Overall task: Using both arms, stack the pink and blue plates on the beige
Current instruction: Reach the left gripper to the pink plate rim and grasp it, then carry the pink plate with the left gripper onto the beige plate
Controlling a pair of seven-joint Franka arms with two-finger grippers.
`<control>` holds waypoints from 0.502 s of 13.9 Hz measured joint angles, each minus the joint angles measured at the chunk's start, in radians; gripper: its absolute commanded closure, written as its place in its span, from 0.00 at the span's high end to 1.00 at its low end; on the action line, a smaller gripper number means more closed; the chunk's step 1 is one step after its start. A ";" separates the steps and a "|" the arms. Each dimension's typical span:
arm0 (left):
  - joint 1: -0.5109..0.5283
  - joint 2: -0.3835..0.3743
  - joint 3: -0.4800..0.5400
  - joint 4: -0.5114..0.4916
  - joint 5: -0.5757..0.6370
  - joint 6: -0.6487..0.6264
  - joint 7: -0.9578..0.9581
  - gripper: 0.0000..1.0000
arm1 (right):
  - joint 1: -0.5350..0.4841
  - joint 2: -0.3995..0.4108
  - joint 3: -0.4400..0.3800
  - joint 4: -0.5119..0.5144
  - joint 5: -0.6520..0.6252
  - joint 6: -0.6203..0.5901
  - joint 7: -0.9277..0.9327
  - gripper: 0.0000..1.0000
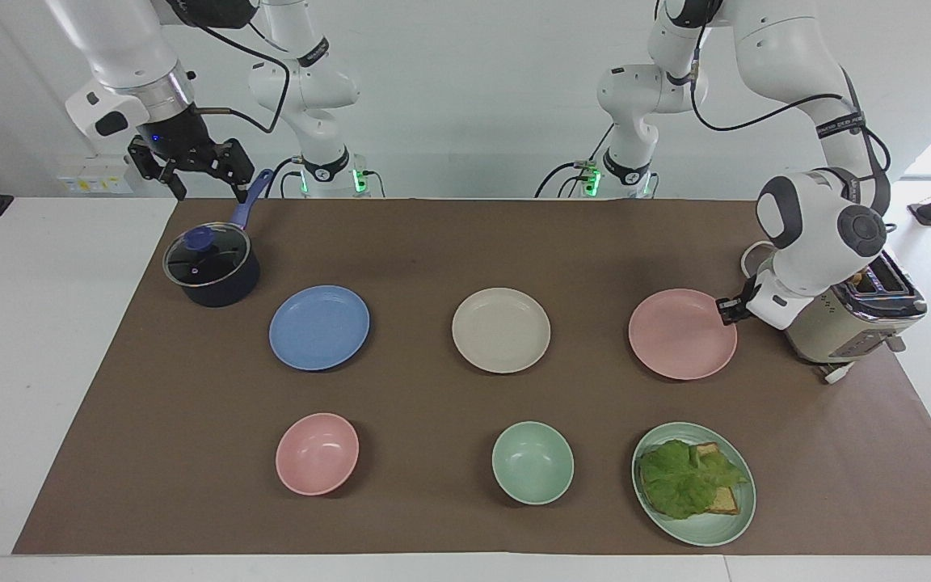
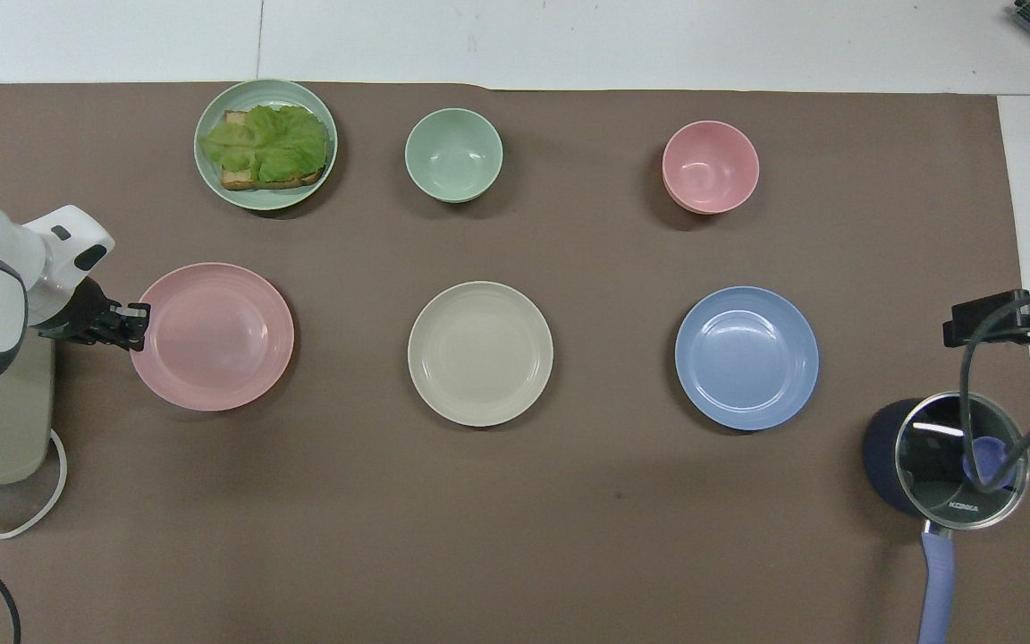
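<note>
The round pale pink plate [image 1: 682,334], the round cream-beige plate [image 1: 501,330] and the round blue plate [image 1: 319,327] look like matt, smooth plastic. The brown table cover [image 1: 433,242] looks like matt paper or cloth. The dark blue pot [image 1: 215,271] has a glossy glass lid [image 1: 205,255]. The boxy beige toaster [image 1: 849,319] has a shiny metal top.

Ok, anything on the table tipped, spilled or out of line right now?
Only the pink plate: the left end effector is shut on its rim, so it sits tilted, that edge raised. The beige plate and blue plate lie flat.
</note>
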 measured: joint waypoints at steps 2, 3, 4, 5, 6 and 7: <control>-0.002 0.000 -0.008 0.029 -0.076 -0.044 0.002 0.00 | 0.000 0.000 0.000 0.000 0.000 0.000 0.000 1.00; -0.002 0.000 -0.014 0.034 -0.112 -0.052 0.003 0.00 | 0.000 0.000 0.000 0.000 0.000 0.000 0.000 1.00; -0.003 0.000 -0.024 0.037 -0.148 -0.057 0.004 0.00 | 0.000 0.000 0.000 0.000 0.000 0.000 0.000 1.00; -0.003 0.000 -0.043 0.037 -0.179 -0.058 0.004 0.00 | 0.000 0.000 0.000 0.000 0.000 0.000 0.000 1.00; -0.004 0.000 -0.069 0.038 -0.205 -0.058 0.004 0.00 | 0.000 0.000 0.000 0.000 0.000 0.000 0.000 1.00; -0.008 -0.001 -0.096 0.038 -0.224 -0.058 -0.001 0.00 | 0.000 0.000 0.000 0.000 0.000 0.000 0.000 1.00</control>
